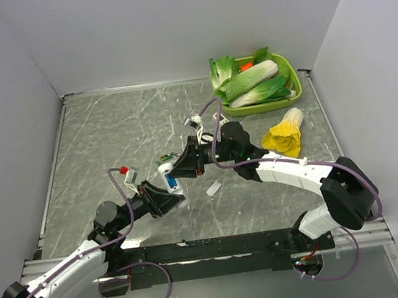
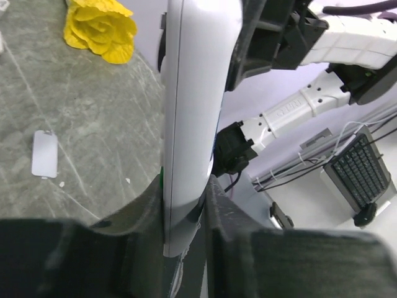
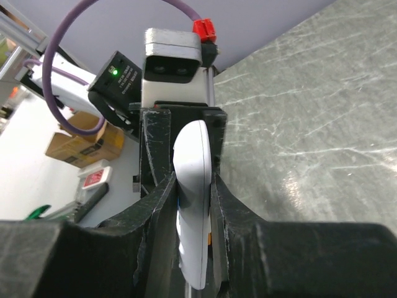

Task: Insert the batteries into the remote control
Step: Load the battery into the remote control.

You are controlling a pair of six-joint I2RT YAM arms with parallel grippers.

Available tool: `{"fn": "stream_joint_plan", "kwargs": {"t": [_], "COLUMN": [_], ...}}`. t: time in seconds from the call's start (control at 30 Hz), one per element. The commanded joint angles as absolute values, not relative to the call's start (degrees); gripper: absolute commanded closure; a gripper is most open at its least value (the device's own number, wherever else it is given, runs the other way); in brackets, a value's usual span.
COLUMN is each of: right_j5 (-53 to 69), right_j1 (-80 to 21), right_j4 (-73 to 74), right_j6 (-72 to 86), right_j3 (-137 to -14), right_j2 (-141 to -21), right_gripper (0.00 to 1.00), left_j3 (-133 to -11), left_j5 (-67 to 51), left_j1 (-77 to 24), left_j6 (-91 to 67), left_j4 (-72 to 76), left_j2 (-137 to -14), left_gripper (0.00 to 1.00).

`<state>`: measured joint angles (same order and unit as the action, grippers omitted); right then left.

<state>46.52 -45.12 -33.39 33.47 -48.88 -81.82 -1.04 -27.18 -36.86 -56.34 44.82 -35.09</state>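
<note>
The slim white remote control (image 1: pixel 167 175) is held between both grippers above the table, with a blue patch, seemingly two batteries (image 1: pixel 171 184), showing in its open side. My left gripper (image 1: pixel 166 197) is shut on its near end; in the left wrist view the remote (image 2: pixel 192 112) stands edge-on between the gripper (image 2: pixel 185 208). My right gripper (image 1: pixel 181 168) is shut on the far end; in the right wrist view the remote (image 3: pixel 193 186) sits between the gripper (image 3: pixel 193 195). Two blue batteries are visible side by side.
A small white cover plate (image 1: pixel 213 188) lies on the table right of the grippers and also shows in the left wrist view (image 2: pixel 44 154). Small green-wrapped cells (image 1: pixel 164 158) lie behind the remote. A yellow cabbage toy (image 1: pixel 285 133) and a green tray (image 1: pixel 294 73) of vegetables are far right.
</note>
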Motion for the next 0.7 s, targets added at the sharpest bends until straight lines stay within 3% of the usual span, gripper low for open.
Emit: {"fn": "stream_joint_plan", "kwargs": {"t": [0.0,0.13,0.27,0.3,0.37,0.47,0.57,0.67], "right_j5": [48.69,48.34,47.20,46.68,44.48,40.53,36.92,32.97], "right_j1": [-45.62,-45.70,-45.62,-45.53,-45.27,-44.56,-42.98,-41.40], "right_j4": [-37.00,-35.69,-31.40,-29.90,-23.68,-14.28,-6.02,-0.28], "right_j6": [33.75,32.96,29.98,28.84,24.27,17.33,11.26,5.99], "right_j3": [-52.56,-52.65,-53.08,-53.43,-54.58,-56.07,-57.30,-57.57], "right_j2": [-82.88,-83.41,-82.18,-81.83,-79.99,-77.00,-73.75,-70.85], "right_gripper": [1.00,0.98,0.82,0.69,0.58,0.32,0.17,0.12], "left_j3": [-1.93,-1.67,-1.06,-0.88,-0.62,-0.79,-0.79,-0.44], "left_j5": [-27.33,-26.63,-25.49,-24.79,-24.09,-22.15,-19.25,-16.27], "left_j1": [-36.91,-36.91,-36.91,-36.91,-36.91,-36.91,-36.91,-36.91], "left_j6": [-56.07,-55.90,-55.72,-55.98,-56.25,-56.07,-56.51,-57.39], "left_j4": [46.06,44.92,43.07,42.72,41.32,37.28,33.24,30.08], "left_j2": [-34.98,-33.58,-32.52,-32.17,-31.82,-31.20,-30.76,-30.50], "left_gripper": [0.83,0.98,0.99,0.99,0.99,0.99,0.99,0.99]}}
